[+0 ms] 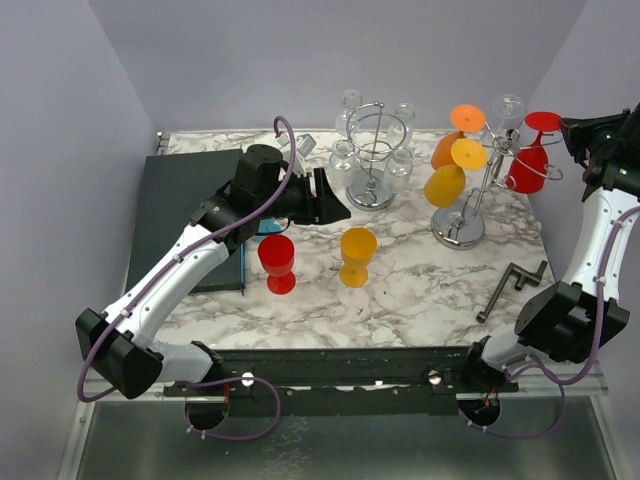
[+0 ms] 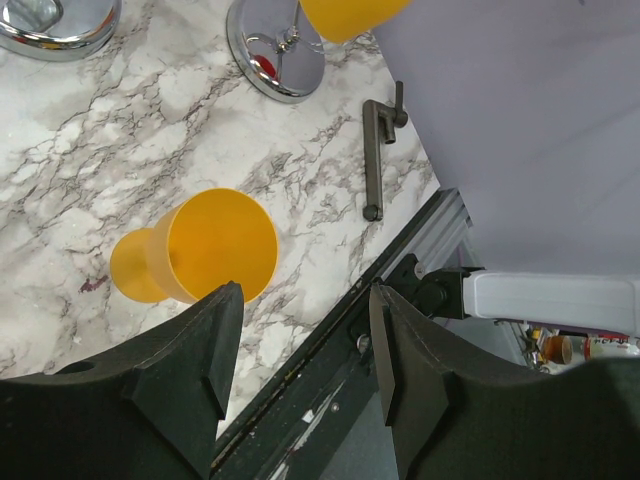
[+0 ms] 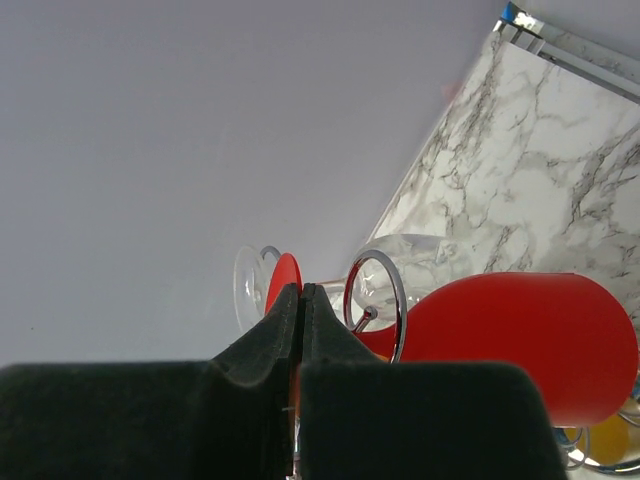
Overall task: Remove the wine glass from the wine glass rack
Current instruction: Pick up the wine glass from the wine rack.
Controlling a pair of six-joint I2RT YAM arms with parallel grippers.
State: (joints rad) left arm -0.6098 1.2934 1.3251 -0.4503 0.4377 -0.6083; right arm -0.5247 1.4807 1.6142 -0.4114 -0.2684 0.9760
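Top external view showed me the right claw (image 1: 573, 136) raised at the far right edge of the white marble table (image 1: 420, 290), just beside the red plastic wine glass (image 1: 527, 168). That glass hung upside down on the chrome tree-shaped wine glass rack (image 1: 458, 228), foot uppermost, on the rack's right side. Orange and yellow glasses hung on the rack's other arms.

Through the right wrist camera I saw the two black fingers (image 3: 265, 350) pressed together, closed. Their tips sat right at the glass's red foot, and its bowl lay to the right behind a chrome ring (image 3: 375, 290). I could not tell whether the tips touched the foot.

The left claw (image 1: 325, 197) hovered over the middle of the table with its jaws apart and empty. Below it a red goblet (image 1: 277, 258) and a yellow goblet (image 1: 357, 255) stood upright on the marble, near each other. A dark metal crank handle (image 1: 510, 288) lay near the right arm's base.
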